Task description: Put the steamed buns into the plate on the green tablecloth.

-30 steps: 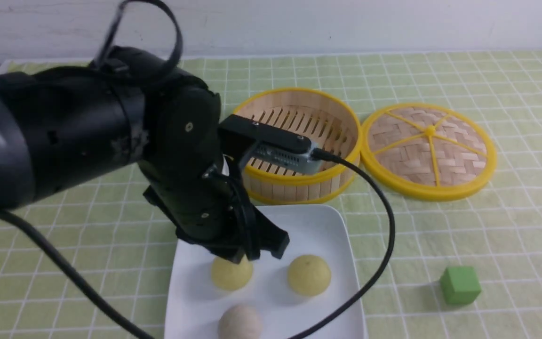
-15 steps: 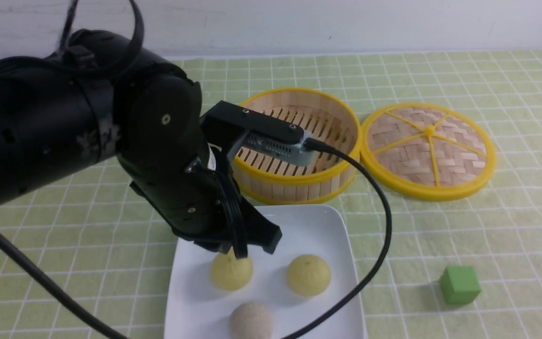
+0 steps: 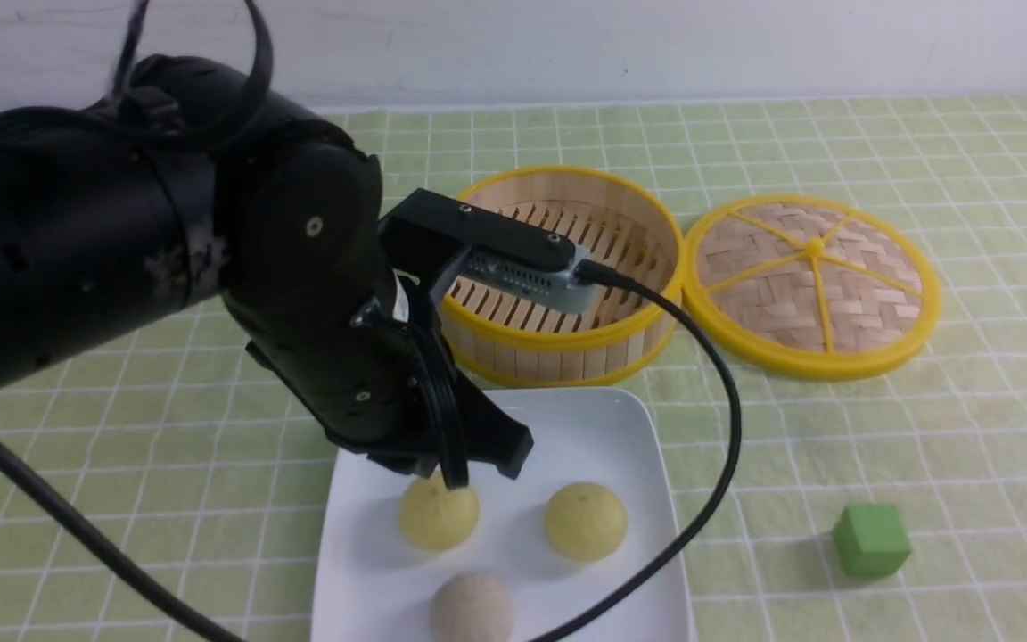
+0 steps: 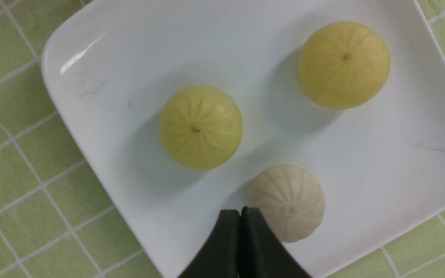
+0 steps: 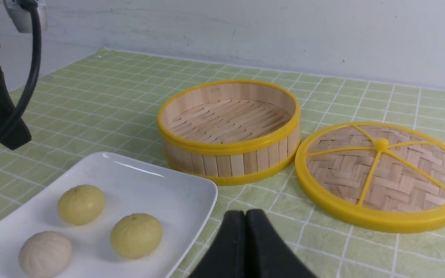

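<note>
**A:** What is the left gripper (image 4: 240, 213) doing?

**B:** Its two jaws are pressed together, and nothing is between them. It hangs over the plate (image 4: 129, 58), with the tips well above the buns.

**A:** And the right gripper (image 5: 245, 214)?

**B:** It is also closed tight and empty. It is above the green tablecloth (image 3: 834, 143), well up in the air.

**A:** Where are the steamed buns (image 5: 136, 234)?

**B:** All three lie in the plate, dome up, each apart from the others. The left yellow bun (image 3: 439, 515) and the right yellow bun (image 3: 585, 521) are side by side. The off-white one is nearer to the robot.

**A:** What is around the plate?

**B:** The plate lies on the tablecloth. Just behind it stands the bamboo steamer basket (image 3: 567, 348), open at the top. Its woven lid (image 3: 812, 285) lies flat just beside it, on the right. A small green cube (image 3: 872, 539) sits on the cloth to the right of the plate, well apart.
</note>
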`<move>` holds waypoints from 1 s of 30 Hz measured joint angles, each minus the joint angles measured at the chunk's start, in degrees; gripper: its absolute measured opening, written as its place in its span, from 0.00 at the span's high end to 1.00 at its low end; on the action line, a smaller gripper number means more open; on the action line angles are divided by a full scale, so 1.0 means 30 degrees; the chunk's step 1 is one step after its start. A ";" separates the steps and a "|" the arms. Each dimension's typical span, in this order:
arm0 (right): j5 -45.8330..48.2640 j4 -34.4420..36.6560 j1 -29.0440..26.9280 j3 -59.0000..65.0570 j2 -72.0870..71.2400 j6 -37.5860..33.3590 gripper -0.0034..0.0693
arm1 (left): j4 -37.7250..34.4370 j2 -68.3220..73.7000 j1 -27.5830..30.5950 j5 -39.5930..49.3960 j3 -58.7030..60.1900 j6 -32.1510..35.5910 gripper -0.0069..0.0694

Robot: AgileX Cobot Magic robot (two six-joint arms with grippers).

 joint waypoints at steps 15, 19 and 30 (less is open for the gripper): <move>-0.0125 0.1488 -0.6961 0.4012 -0.3549 0.0000 0.95 | 0.1921 -0.0379 0.0000 0.0307 0.0000 -0.2912 0.88; 0.0028 0.1489 -0.8714 0.5248 -0.4118 0.0000 0.95 | 0.2428 -0.1284 0.0000 0.0539 0.0000 -0.2972 0.88; 0.0904 0.1489 -0.9396 0.5387 -0.4178 0.0000 0.94 | 0.3461 -0.7049 0.0000 0.2802 0.0000 -0.2988 0.87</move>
